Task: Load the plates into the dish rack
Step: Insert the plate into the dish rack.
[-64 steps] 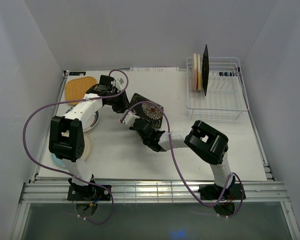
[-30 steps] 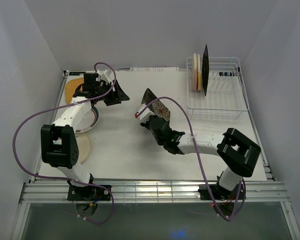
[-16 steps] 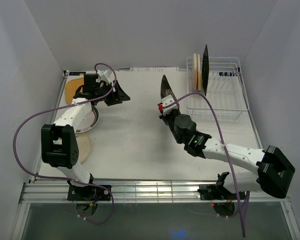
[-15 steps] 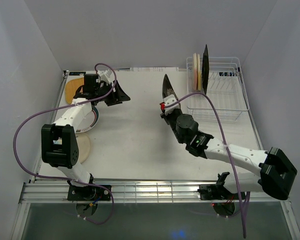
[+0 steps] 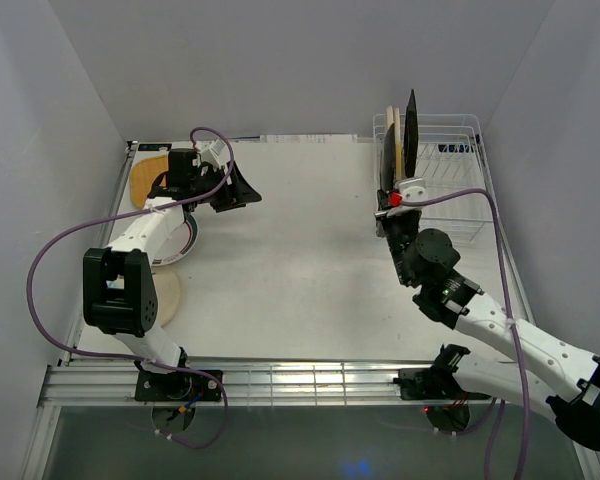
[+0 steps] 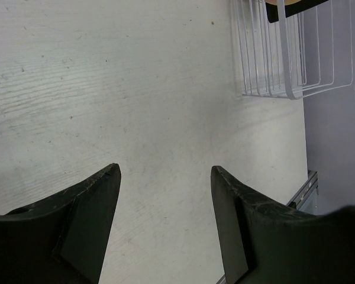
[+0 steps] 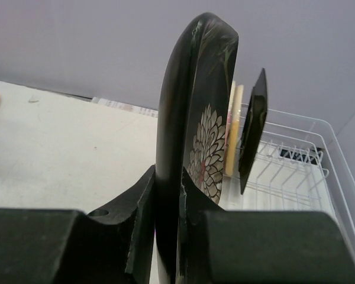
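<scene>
Within the right tool [image 7: 167,184], the black floral plate [image 7: 195,77] stands upright.

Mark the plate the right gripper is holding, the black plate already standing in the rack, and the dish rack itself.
held black floral plate [image 7: 206,148], right wrist view, flower-patterned face.
racked black plate [image 7: 252,133], right wrist view, middle of its dark face.
dish rack [image 5: 486,178], top view, right-hand rim wire.

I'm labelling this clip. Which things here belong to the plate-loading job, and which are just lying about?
Job: dish rack, black floral plate in right gripper, racked plates, orange plate, green-rimmed plate.
Lying about: purple cable, printed strip at far edge.
</scene>
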`<state>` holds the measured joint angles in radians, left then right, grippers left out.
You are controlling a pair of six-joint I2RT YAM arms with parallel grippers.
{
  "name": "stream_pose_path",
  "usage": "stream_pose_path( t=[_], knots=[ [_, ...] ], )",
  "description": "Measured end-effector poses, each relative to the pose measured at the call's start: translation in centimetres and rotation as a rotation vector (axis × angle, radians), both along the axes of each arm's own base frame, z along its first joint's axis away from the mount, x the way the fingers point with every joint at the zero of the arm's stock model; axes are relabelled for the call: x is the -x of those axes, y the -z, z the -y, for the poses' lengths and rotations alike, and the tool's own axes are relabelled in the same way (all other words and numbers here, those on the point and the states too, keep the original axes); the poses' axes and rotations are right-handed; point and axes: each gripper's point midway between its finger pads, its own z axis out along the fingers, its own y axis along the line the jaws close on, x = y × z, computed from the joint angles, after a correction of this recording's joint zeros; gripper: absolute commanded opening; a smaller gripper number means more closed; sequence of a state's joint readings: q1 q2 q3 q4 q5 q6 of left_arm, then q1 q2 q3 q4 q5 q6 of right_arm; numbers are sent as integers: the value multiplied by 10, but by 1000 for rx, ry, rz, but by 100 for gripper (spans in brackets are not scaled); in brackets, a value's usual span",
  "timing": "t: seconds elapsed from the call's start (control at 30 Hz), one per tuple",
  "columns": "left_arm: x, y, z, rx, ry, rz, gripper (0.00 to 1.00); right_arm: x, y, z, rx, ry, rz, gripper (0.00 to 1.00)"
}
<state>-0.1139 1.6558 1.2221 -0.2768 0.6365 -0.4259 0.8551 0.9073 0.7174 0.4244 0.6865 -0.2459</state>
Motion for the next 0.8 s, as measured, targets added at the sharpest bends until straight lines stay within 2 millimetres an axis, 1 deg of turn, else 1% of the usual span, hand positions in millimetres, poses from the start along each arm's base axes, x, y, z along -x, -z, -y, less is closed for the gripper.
stream_pose_path(
  t=[0.07,0.2,0.3,0.47,0.6,0.8],
  knots=[
    [0,0,0,0,0,1,72,-3,1,11,-8,33,-8,8],
    [0,0,0,0,1,1,72,-16,13,35,-1,107,-71,8],
    [0,0,0,0,2,2,72,-29,21,51,-8,150,-128,8],
    [0,0,1,2,5,5,72,-53,28,75,-66,189,-213,8],
    [0,-1,1,5,9,10,72,-71,26,101,-153,206,-287,8],
    [1,-1,2,10,17,12,72,-104,16,129,-279,176,-371,8]
  ],
)
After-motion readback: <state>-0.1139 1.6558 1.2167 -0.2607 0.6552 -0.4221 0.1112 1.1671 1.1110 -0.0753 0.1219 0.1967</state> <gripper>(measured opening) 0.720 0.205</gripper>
